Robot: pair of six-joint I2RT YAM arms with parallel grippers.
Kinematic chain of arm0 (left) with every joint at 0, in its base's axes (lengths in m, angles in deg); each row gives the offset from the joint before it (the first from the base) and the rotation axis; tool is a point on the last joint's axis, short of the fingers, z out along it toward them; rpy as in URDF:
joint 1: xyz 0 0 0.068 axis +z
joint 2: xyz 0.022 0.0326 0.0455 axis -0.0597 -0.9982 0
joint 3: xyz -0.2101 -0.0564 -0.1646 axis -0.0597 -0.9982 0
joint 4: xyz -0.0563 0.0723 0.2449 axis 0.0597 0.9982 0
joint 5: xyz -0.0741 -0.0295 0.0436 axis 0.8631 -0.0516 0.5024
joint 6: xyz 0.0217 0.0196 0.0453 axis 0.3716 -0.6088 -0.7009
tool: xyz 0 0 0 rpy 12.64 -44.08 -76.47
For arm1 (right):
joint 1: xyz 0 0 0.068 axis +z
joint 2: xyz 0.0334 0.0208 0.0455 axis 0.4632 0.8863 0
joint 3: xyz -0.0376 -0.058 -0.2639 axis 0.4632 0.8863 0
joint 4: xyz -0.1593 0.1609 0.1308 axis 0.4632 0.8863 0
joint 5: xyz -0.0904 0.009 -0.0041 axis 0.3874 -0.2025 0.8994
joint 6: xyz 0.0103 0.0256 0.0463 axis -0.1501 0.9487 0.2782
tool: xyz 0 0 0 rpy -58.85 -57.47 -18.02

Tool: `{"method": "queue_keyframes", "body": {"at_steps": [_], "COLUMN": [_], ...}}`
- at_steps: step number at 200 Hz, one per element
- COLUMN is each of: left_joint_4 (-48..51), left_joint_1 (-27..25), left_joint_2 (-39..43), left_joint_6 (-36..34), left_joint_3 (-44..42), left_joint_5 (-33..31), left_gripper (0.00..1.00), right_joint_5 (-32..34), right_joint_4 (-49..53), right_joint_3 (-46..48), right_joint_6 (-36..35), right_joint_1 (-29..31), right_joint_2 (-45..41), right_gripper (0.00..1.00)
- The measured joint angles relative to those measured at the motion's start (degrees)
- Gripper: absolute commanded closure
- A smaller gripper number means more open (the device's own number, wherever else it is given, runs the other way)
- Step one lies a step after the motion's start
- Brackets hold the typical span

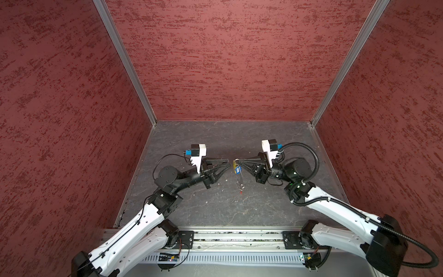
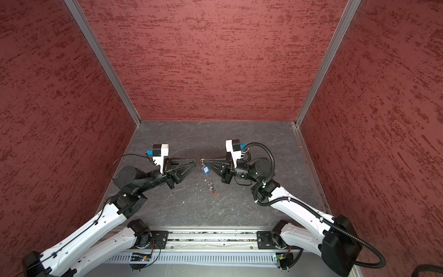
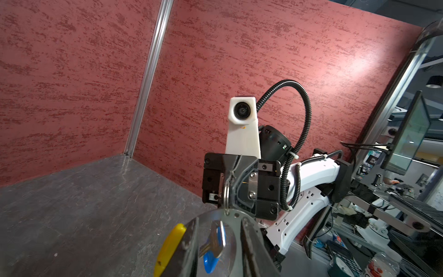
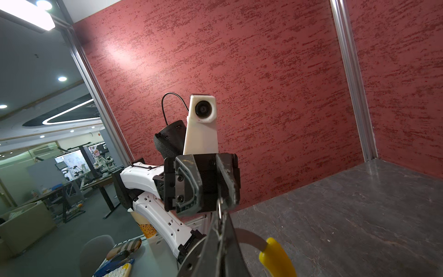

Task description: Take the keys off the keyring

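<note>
Two keys, the blue-tagged key (image 1: 237, 170) and the red-tagged key (image 1: 240, 191), hang on the keyring (image 1: 239, 181), which the right claw (image 1: 239, 162) pinches tight above the table (image 1: 215, 206). The left claw (image 1: 229, 165), jaws a little apart, is just beside it. I think a hard pull could drag the thin ring out of this pinch, and everything drops.

You see the keyring (image 1: 239, 180) hanging edge-on, its yellow segment (image 1: 234, 165) uppermost. The blue key (image 1: 237, 170) dangles near the top, the red key (image 1: 240, 191) at the bottom.
</note>
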Motion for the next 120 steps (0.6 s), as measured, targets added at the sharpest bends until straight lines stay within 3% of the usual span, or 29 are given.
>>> {"method": "queue_keyframes", "body": {"at_steps": [120], "left_joint_4": [-0.9], "left_joint_1": [-1.2], "left_joint_2": [-3.0], "left_joint_6": [-0.2], "left_joint_3": [0.6], "left_joint_5": [0.9], "left_gripper": [0.81], "right_joint_5": [1.3], "right_joint_4": [-1.0], "right_joint_3": [0.0], "right_joint_6": [0.2], "right_joint_1": [1.7], "right_joint_2": [1.2], "right_gripper": [1.00]}}
